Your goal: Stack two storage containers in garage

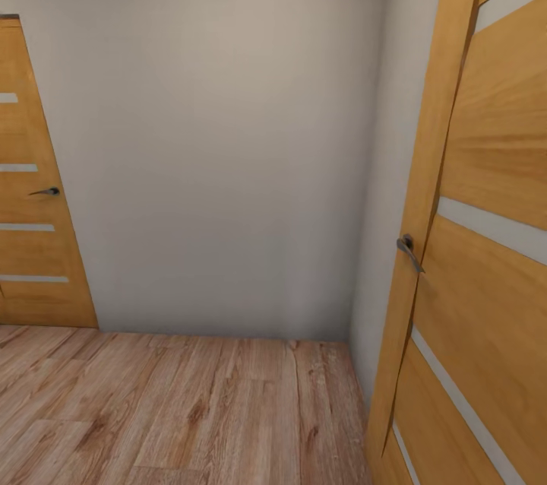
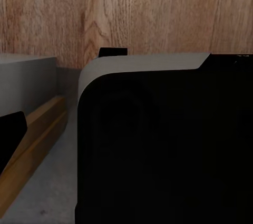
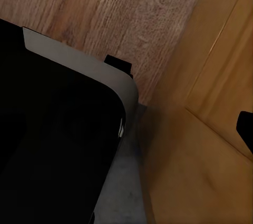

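The storage containers are out of view. I face a corner of a passage with light wood plank flooring [image 1: 190,409] and a pale wall [image 1: 228,150]. In the left wrist view, one black fingertip [image 2: 10,132] of my left gripper sits at the picture's edge, far from the middle, with nothing held. In the right wrist view, a black fingertip [image 3: 245,128] of my right gripper likewise sits at the edge, empty. My own black, grey-edged body [image 2: 163,145] [image 3: 52,129] hides the other finger of each gripper. Both grippers hang above the plank floor beside my body.
An orange-brown wooden door [image 1: 486,242] with a metal handle [image 1: 408,249] stands ajar close on my right; its panel [image 3: 211,129] is right beside the right gripper. A second, closed door [image 1: 30,204] is at the far left. The wall ahead blocks the way.
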Robot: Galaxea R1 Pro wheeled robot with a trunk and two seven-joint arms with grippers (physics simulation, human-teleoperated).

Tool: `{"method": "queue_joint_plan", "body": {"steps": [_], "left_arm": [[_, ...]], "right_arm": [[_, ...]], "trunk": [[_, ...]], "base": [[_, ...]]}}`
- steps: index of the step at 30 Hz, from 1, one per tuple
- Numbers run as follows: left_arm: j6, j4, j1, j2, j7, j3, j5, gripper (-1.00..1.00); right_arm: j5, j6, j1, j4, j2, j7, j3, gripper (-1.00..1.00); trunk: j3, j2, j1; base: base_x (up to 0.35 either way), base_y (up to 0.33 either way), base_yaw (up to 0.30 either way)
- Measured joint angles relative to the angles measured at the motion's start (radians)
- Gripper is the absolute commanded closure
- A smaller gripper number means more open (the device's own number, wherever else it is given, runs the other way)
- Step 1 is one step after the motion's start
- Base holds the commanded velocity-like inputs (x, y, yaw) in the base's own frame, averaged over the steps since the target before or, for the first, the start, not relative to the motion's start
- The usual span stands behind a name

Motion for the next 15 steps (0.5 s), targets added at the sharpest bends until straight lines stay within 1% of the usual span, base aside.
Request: {"method": "queue_joint_plan", "body": {"steps": [4,11,15], "left_arm": [[0.0,0.0,0.0,0.0,0.0,0.0,0.0,-1.0],[0.001,0.0,0.0,0.0,0.0,0.0,0.0,-1.0],[0.0,-0.001,0.0,0.0,0.0,0.0,0.0,-1.0]], "right_arm": [[0.0,0.001,0.0,0.0,0.0,0.0,0.001,-1.0],[-0.003,0.007,0.0,0.0,0.0,-0.008,0.0,-1.0],[-0.003,0.01,0.0,0.0,0.0,-0.012,0.0,-1.0]], "trunk": [[0.0,0.0,0.0],[0.0,0.0,0.0],[0.0,0.0,0.0]], "base": [[0.033,0.0,0.0],[0.197,0.0,0.0],[0.044,0.0,0.012]]}}
